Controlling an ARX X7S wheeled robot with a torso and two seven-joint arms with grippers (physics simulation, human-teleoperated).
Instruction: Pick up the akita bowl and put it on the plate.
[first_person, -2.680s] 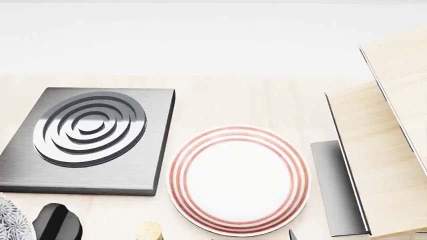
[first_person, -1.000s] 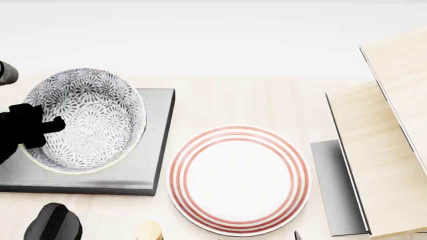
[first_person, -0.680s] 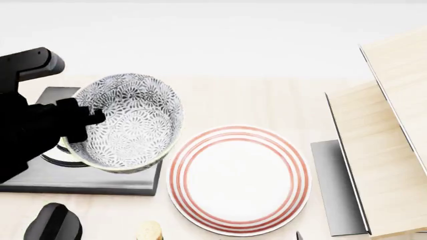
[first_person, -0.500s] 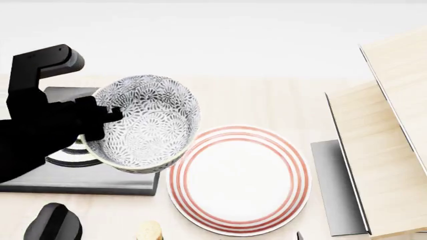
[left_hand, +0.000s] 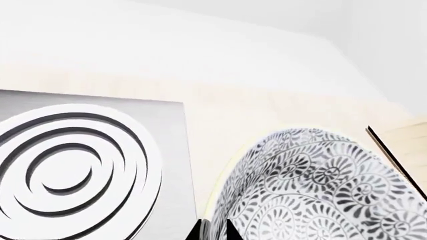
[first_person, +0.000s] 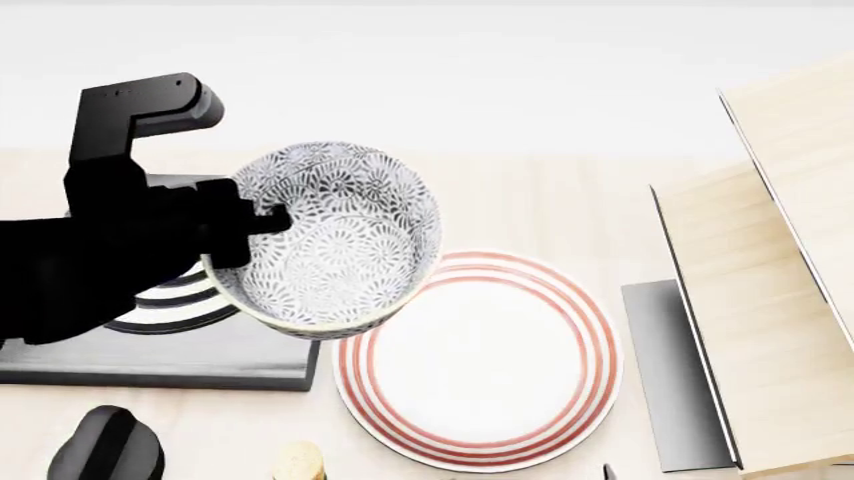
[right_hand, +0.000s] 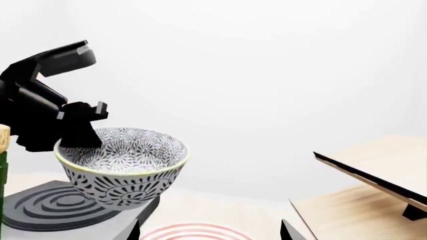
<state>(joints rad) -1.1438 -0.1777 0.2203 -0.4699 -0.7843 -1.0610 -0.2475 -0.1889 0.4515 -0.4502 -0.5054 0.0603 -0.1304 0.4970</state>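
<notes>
**Bowl in transit, left arm**

Left gripper (first_person: 260, 222) pinched the left-side rim of the akita bowl (first_person: 334, 240), one finger inside, one outside, so the bowl hung upright. It was held clear of the surface (first_person: 534, 200), above the gap between burner (right_hand: 47, 210) and plate (first_person: 487, 365), overlapping the plate's left edge: high enough to clear both. Right gripper's state: open and empty.

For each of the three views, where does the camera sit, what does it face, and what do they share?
Head view: high, looking down on the plate, burner and left hand gripping the akita bowl.
Left wrist view: beside the bowl wall, facing the burner; fingertips at the edge.
Right wrist view: low, side-on; the bowl hangs above the burner's edge.
All share the bowl.
</notes>
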